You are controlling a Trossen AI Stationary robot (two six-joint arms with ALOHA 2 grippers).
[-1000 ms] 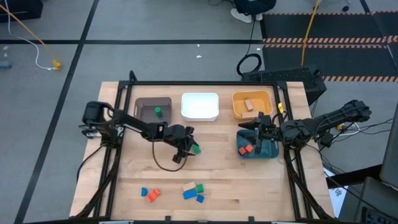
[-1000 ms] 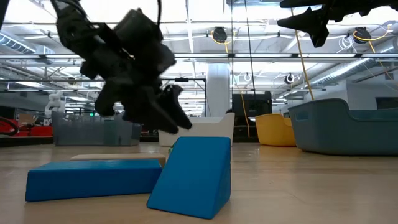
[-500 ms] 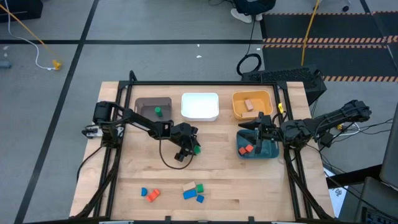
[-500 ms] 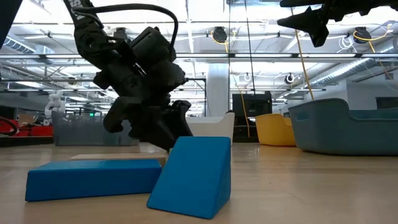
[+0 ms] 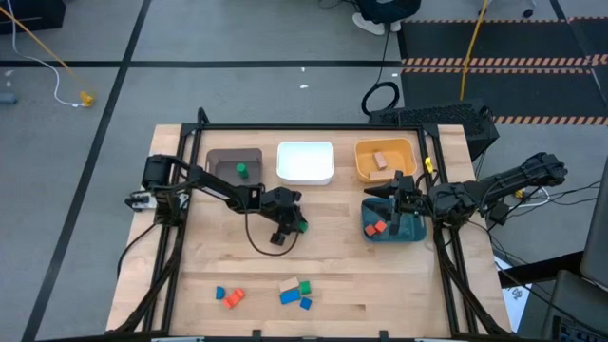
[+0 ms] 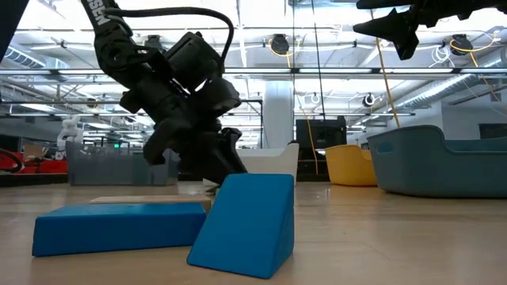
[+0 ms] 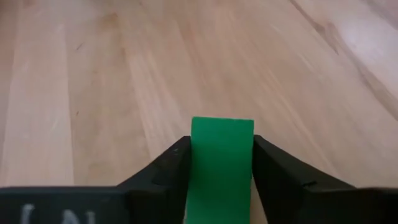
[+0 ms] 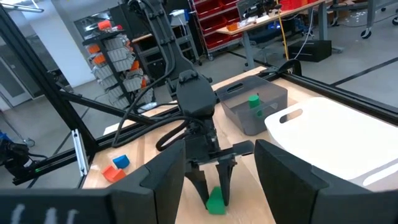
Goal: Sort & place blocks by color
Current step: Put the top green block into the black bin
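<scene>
High view: green block (image 5: 300, 227) sits mid-table, pinched between the fingers of the left gripper (image 5: 294, 226); the left wrist view confirms both dark fingers pressed on its two sides, bare wood past it. Whether it's lifted or touching the table can't be told.

At roughly 11 o'clock from it is the brown bin (image 5: 218, 159), with one green cylinder (image 5: 241, 170) already inside. The white bin (image 5: 305, 174) at 12 o'clock shows nothing in it. The orange bin (image 5: 364, 168) at 1 o'clock holds two pale wood blocks (image 5: 380, 160).

The right gripper (image 5: 387, 201) hangs over the teal bin (image 5: 416, 230) at 3 o'clock, fingers spread apart, nothing in them (parked, by the look of it). Red-orange blocks (image 5: 374, 228) lie in that bin.

Near the 6 o'clock edge remain unsorted pieces: a blue block (image 5: 219, 293) touching a red-orange one (image 5: 233, 297), and a cluster of pale, green and blue blocks (image 5: 295, 292).

Step in hand, as I judge it: carrying green to the green bin. Next move calls for keeping the grip, travelling toward 11 o'clock, clearing the brown bin's wall, then releasing beside the cylinder.
</scene>
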